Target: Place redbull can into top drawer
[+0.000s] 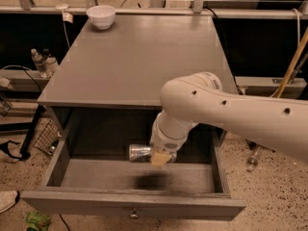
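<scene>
The top drawer of the grey cabinet is pulled open, with its small round knob on the front panel. The redbull can, slim and silver, lies on its side and is held above the drawer floor, inside the drawer opening. My gripper is shut on the can at its right part and hangs from the white arm that reaches in from the right. A dark shadow lies on the drawer floor below the can.
A white bowl stands at the back left of the cabinet top. Bottles stand on a shelf to the left. A wire basket and a green object are on the floor at the left.
</scene>
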You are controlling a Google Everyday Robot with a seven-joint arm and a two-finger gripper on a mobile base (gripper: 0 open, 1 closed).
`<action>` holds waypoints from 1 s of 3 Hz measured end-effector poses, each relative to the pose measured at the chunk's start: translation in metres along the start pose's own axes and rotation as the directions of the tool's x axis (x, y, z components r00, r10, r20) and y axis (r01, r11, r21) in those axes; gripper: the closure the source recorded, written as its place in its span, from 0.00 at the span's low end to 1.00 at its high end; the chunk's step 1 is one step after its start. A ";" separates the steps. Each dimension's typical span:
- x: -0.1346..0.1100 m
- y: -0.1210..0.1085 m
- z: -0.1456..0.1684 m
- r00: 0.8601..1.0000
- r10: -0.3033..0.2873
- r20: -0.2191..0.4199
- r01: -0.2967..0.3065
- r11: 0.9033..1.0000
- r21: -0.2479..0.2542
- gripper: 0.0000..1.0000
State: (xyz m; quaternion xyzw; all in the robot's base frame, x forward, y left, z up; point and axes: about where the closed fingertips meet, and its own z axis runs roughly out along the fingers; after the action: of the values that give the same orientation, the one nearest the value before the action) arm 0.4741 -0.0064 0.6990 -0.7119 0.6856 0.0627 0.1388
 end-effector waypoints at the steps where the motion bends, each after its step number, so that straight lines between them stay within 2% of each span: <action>1: -0.005 -0.003 0.025 1.000 -0.010 0.028 0.010 1.000 0.001 1.00; 2: -0.008 -0.008 0.048 0.999 -0.014 0.036 0.015 1.000 -0.012 1.00; 3: -0.008 -0.007 0.048 0.999 -0.016 0.035 0.016 1.000 -0.013 0.82</action>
State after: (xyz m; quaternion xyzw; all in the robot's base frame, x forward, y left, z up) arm 0.4855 0.0153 0.6563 -0.7170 0.6769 0.0786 0.1465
